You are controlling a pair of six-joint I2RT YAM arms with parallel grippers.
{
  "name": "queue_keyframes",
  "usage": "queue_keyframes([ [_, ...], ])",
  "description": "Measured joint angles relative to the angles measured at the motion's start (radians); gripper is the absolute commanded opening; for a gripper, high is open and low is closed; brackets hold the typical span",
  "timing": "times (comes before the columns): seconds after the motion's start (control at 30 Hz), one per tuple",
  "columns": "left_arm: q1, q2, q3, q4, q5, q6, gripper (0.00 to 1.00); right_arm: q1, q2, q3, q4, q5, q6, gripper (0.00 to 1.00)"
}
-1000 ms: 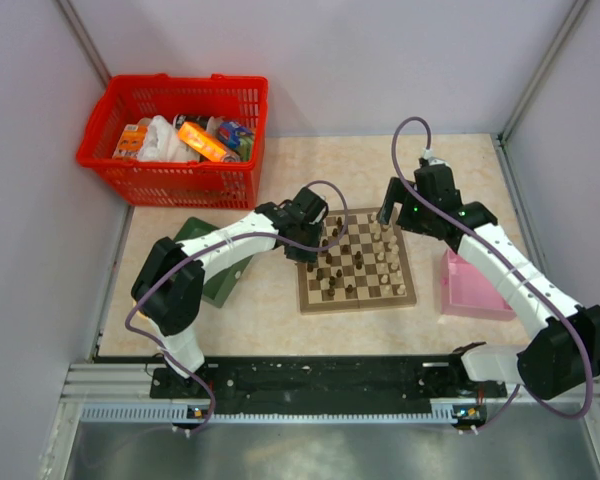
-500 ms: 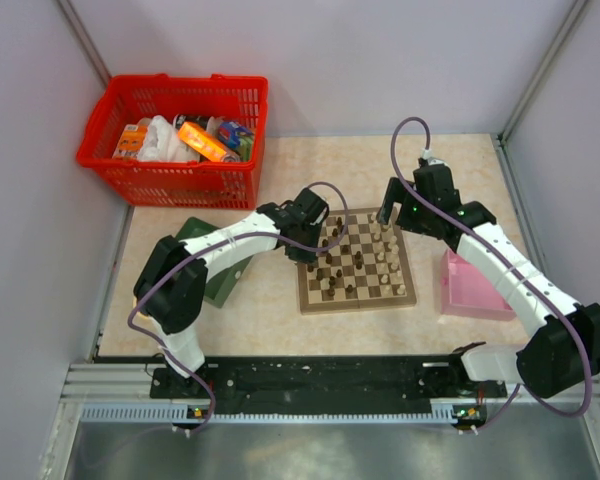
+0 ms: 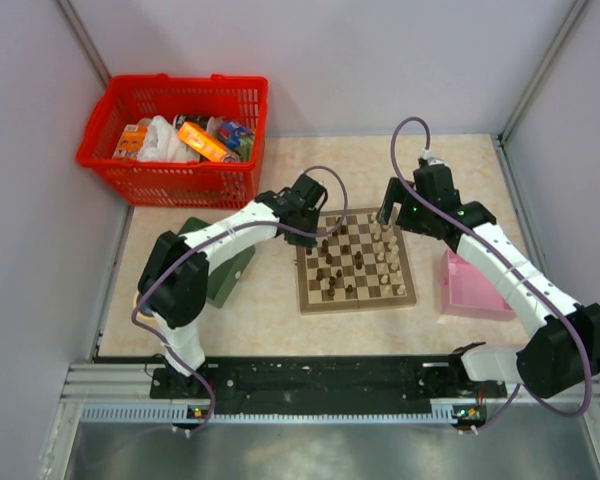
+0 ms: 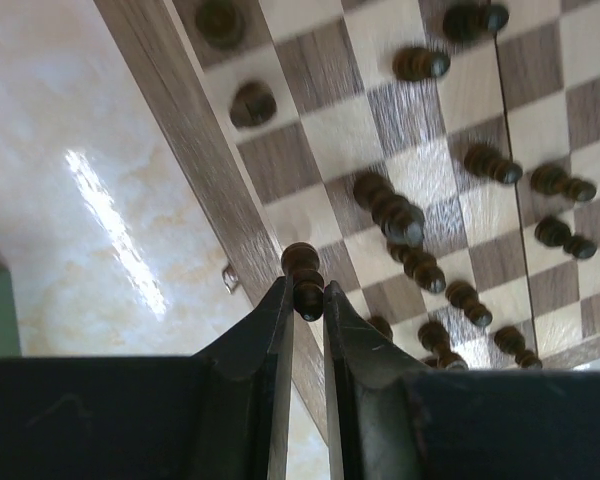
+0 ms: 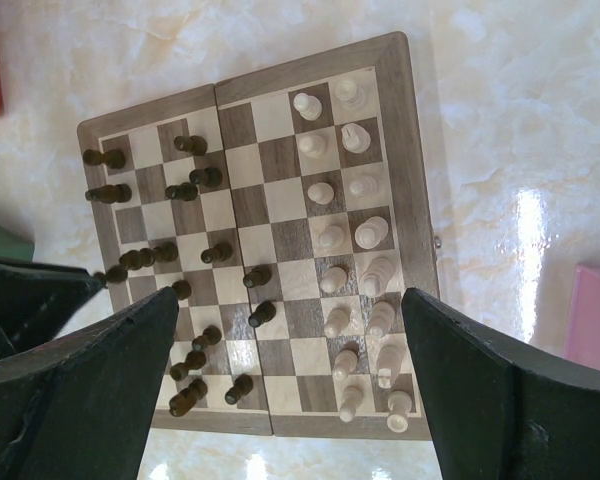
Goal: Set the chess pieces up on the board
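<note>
The board (image 3: pixel 355 303) lies at the table's middle. Dark brown chess pieces (image 5: pixel 185 189) stand scattered over its left half, and cream chess pieces (image 5: pixel 370 233) stand in two files on its right. My left gripper (image 4: pixel 305 296) is shut on a dark pawn (image 4: pixel 301 264), held above the board's left border (image 4: pixel 185 130). In the top view the left gripper (image 3: pixel 317 227) hangs over the board's far left corner. My right gripper (image 5: pixel 288 296) is open and empty, hovering high over the board; in the top view the right gripper (image 3: pixel 387 213) is at the far right corner.
A red basket (image 3: pixel 175 140) full of goods stands at the back left. A green tray (image 3: pixel 218 270) lies left of the board under the left arm. A pink box (image 3: pixel 472 287) sits right of the board. Walls close in both sides.
The left jaws have shut on the dark pawn, and the left wrist has drawn back a little toward the far left corner. The right arm has not moved.
</note>
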Motion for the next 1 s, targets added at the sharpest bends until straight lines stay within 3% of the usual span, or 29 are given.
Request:
queue_keyframes([
  [0.33,0.062,0.077,0.125,0.005,0.003,0.034,0.13,0.000,0.000,0.000,0.000,0.000,0.000,0.93],
  [1.0,0.061,0.140,0.143,0.015,0.025,0.035,0.14,0.000,0.000,0.000,0.000,0.000,-0.001,0.93],
])
